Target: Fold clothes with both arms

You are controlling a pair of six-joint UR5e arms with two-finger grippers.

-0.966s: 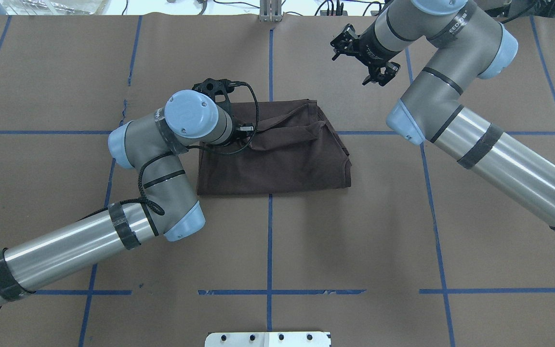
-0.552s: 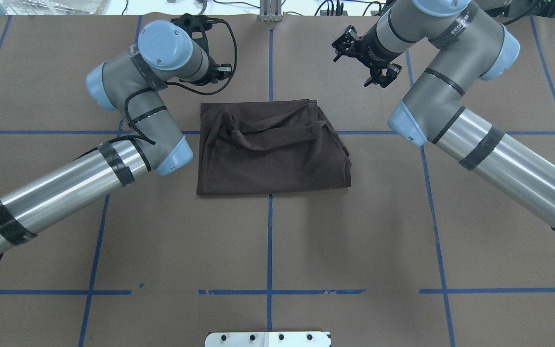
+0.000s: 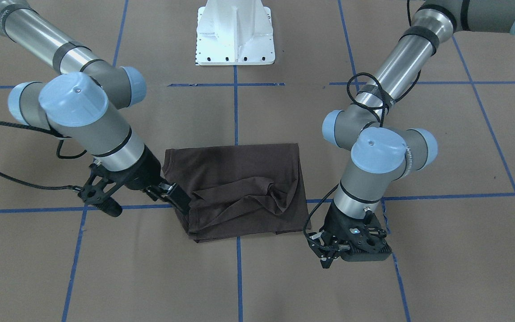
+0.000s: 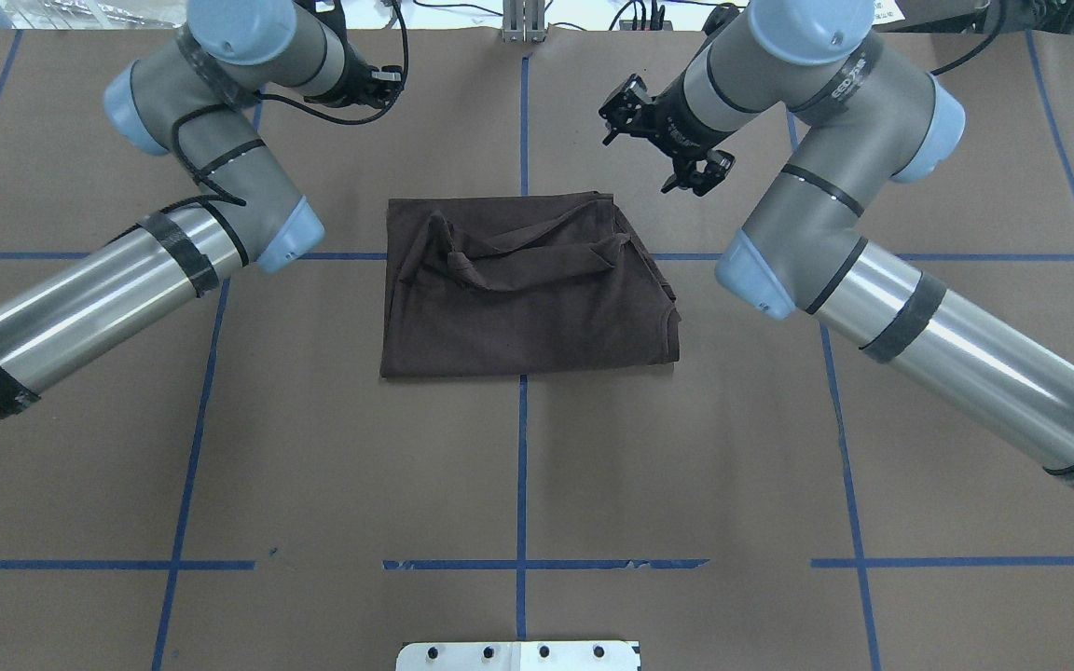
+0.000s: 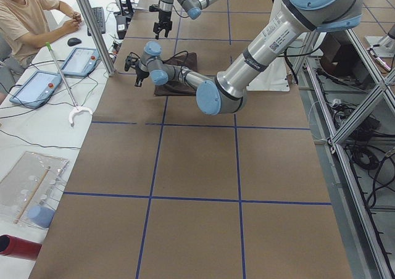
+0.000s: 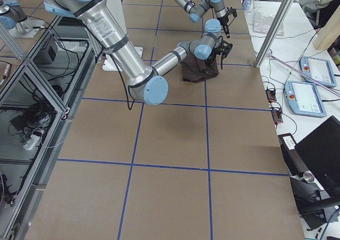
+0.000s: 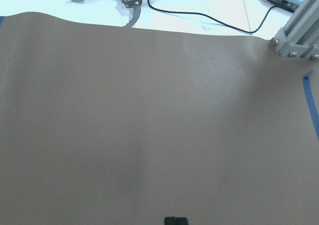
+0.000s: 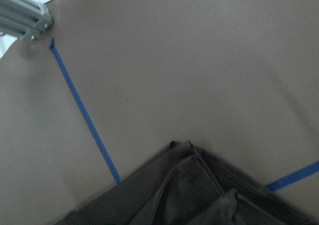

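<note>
The dark brown T-shirt (image 4: 528,298) lies folded in a rough rectangle at the table's middle, with a bunched ridge (image 4: 500,256) across its far part. It also shows in the front view (image 3: 239,183). My left gripper (image 3: 324,257) is shut and empty, off the shirt's far left corner. In the overhead view the left gripper (image 4: 374,79) is partly under its wrist. Its fingertips (image 7: 175,220) show closed over bare paper. My right gripper (image 4: 649,144) is open and empty, just beyond the shirt's far right corner (image 8: 184,150). In the front view the right gripper (image 3: 143,201) hangs beside the shirt's edge.
Brown paper with blue tape lines (image 4: 522,466) covers the table. The white base block (image 3: 235,40) stands at the robot's side. A metal post (image 4: 523,23) stands at the far edge. An operator (image 5: 31,13) and tablets (image 5: 80,60) sit beyond it.
My left gripper has lifted off the shirt's far left part and moved away toward the far left edge, leaving a bunched fold. My right gripper has moved left, closer to the shirt's far right corner.
</note>
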